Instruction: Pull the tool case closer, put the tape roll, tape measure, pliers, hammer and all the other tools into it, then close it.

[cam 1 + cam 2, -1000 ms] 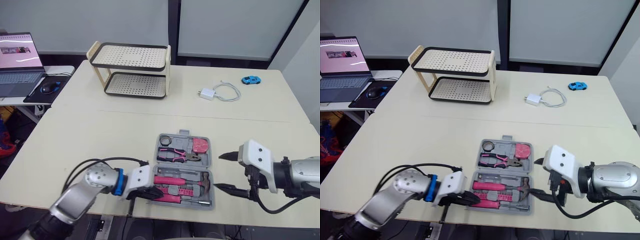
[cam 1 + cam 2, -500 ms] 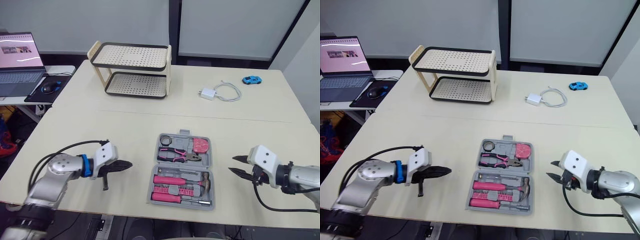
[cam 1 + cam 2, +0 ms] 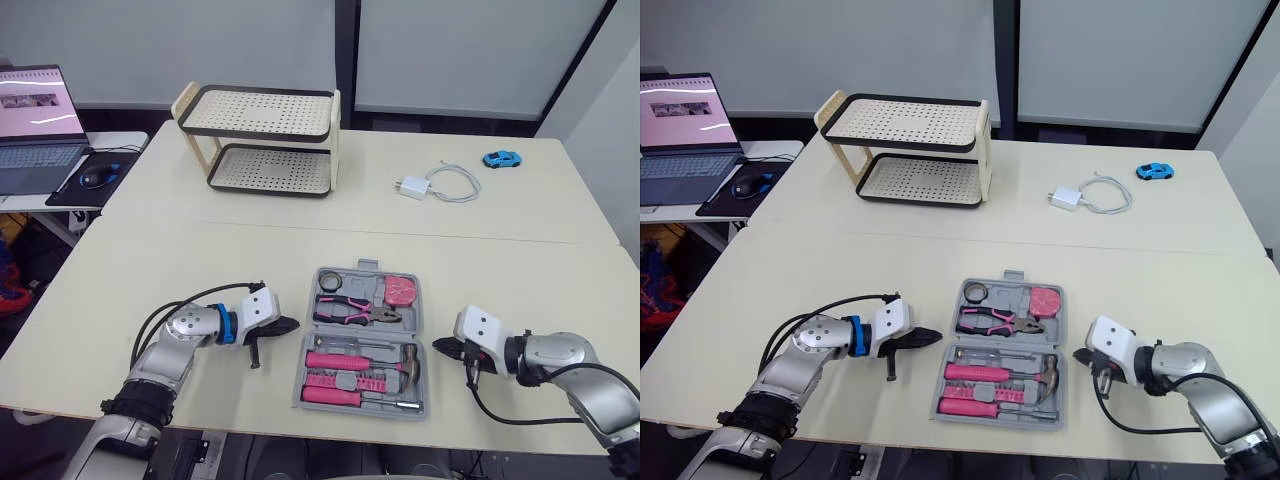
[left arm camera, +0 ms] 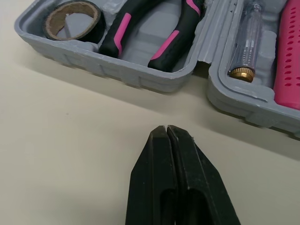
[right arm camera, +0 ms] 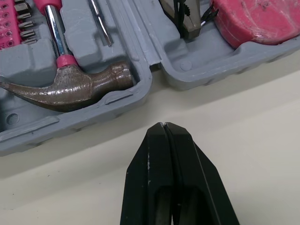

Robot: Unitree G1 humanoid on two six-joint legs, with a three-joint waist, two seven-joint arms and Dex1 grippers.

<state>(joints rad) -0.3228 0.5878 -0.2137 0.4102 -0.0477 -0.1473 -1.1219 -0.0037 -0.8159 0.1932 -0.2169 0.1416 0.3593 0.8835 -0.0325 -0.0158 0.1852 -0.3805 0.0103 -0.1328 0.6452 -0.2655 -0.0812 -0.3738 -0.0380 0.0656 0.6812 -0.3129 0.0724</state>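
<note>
Now we flank loaded grey plastic tool case [image 3: 366,288], lying open: left gripper [image 3: 295,324] and right gripper [image 3: 438,345], both pinched shut, empty, just beside its ends; hinge line [image 3: 364,333] runs across between them, both equally near for closing.

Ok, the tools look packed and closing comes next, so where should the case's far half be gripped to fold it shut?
Probably the far half's outer rim by the tab, farthest from the hinge, which crosses the case side to side. It lies flat, so come from a side and hook a finger under that rim. The left gripper and right gripper are shut.
</note>
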